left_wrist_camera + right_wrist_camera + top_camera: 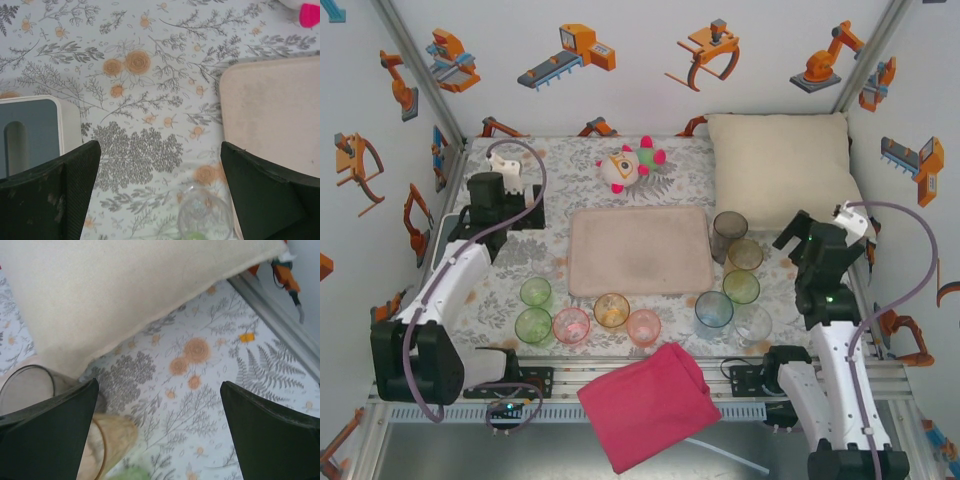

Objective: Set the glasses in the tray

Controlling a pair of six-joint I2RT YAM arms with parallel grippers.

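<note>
The left gripper (159, 150) and right gripper (159, 387) both hang open and empty, and the task looks unstarted: the tray (640, 250), mid-tabletop (565, 185), holds 0 glasses (611, 310), all 10 or so standing off its near, left and right edges.

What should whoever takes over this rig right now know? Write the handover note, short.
Left gripper: open, empty, hovering just left of the tray, a clear glass by it.
Right gripper: open, empty, near the pillow and the smoky grey glass.
Glasses: all on the table, in a row along the tray's near edge, a cluster at its right side and a couple at its left.
Done: nothing; tray holds no glass.
Left: every glass.
</note>
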